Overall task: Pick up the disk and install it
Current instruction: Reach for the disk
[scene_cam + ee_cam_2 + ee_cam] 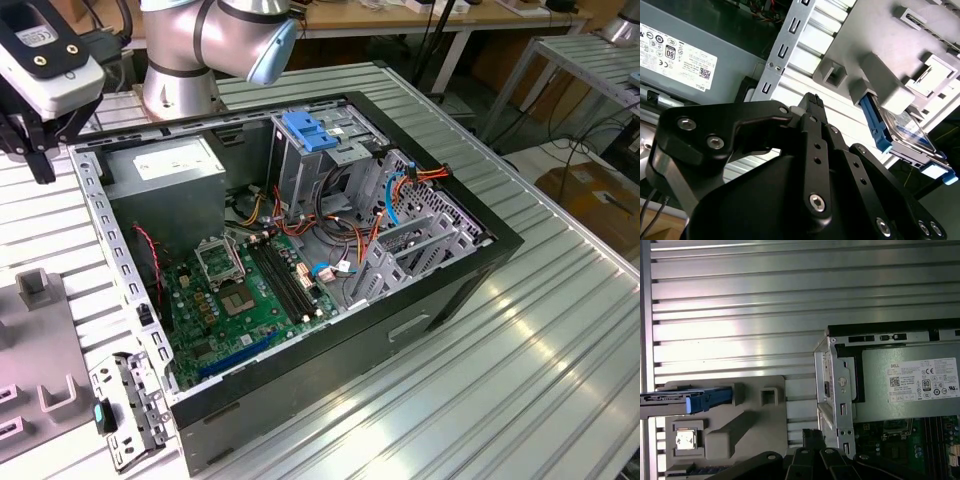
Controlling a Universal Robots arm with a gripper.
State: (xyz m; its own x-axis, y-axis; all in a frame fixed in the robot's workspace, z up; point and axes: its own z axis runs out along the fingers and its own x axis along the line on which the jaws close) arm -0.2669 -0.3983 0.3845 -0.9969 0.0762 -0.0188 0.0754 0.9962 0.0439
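Ribbed aluminium forms the table [520, 380] in the exterior view. An open computer case [490, 240] lies on it. Inside the case are a green motherboard [240, 300], a grey power supply [165, 170] and a metal drive cage [335, 150] topped by a blue tab [308, 130]. A grey fixture plate [70, 340] lies on the table beside the computer case, at the exterior view's left. The gripper [42, 168] hangs above the table near the case corner that holds the power supply.

In the second wrist view, the gripper [812, 102] has its fingers drawn together to one narrow tip, with nothing between them. The tip is over the bare table strip between the case frame and the fixture plate [865, 35]. The disk [907, 132] stands on edge in a slot of the plate, well apart from the gripper. A blue side rail [874, 122] runs along the disk.

In the first wrist view, the gripper [810, 434] sits between the fixture plate [740, 435] and the computer case [835, 390]. The disk [665, 399] appears edge-on and runs parallel to one plate edge near a corner. Its blue-railed end points toward the case and its other end overhangs the opposite plate edge. The power supply [900, 395] occupies the nearest case corner.
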